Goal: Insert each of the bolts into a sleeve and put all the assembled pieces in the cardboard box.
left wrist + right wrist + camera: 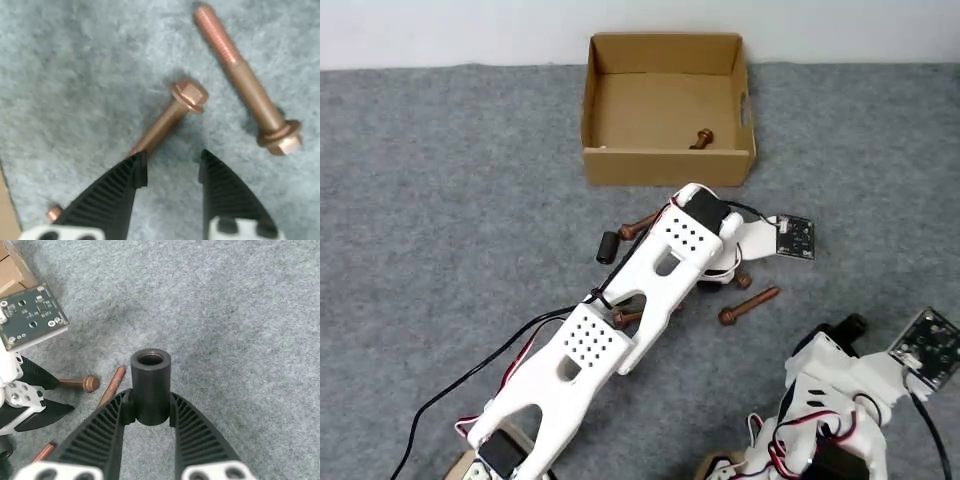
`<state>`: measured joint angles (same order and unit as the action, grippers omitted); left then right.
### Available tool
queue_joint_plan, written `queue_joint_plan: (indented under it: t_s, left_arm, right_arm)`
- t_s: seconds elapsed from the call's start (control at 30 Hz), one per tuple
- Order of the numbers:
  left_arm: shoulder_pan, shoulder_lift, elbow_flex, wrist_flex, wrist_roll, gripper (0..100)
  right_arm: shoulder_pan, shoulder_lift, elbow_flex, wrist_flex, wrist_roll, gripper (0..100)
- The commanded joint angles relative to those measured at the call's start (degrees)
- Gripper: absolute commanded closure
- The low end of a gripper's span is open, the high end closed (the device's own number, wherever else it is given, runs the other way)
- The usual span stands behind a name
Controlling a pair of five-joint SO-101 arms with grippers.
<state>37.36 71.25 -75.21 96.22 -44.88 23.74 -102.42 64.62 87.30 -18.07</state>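
Observation:
My left gripper (172,160) is open just above the carpet, its left black fingertip over the shaft end of a copper bolt (167,120). A second, longer bolt (245,85) lies close beside it. My right gripper (149,402) is shut on a black sleeve (150,377), held off the carpet with its bore facing the camera. In the high view the left arm (665,260) stretches to the table's middle. The cardboard box (665,165) stands at the back with one bolt piece (702,138) inside. Another sleeve (608,247) lies beside a bolt (640,225).
More bolts lie on the grey carpet: one (748,303) right of the left arm and one (625,318) partly under it. The left arm's camera board (794,236) sticks out to the right. The right arm (840,400) sits at the front right.

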Motion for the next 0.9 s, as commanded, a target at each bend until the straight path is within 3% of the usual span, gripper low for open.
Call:
queue_joint_plan:
  t_s: [0.0, 0.37, 0.57, 0.87]
  left_arm:
    - [0.5, -0.5, -0.7, -2.8, -0.5, 82]
    - [2.8, -0.5, -6.6, -1.7, -0.6, 82]
    - [2.8, -0.5, -10.8, 1.8, -4.5, 82]
    - [3.3, 3.9, -10.4, -1.1, -4.9, 82]
  right_arm:
    - [0.6, -0.2, -0.2, -1.3, 0.4, 99.1]
    - [0.6, -0.2, -0.2, -1.3, 0.4, 99.1]
    - [0.6, -0.2, -0.2, -1.3, 0.4, 99.1]
    - [0.6, -0.2, -0.2, -1.3, 0.4, 99.1]
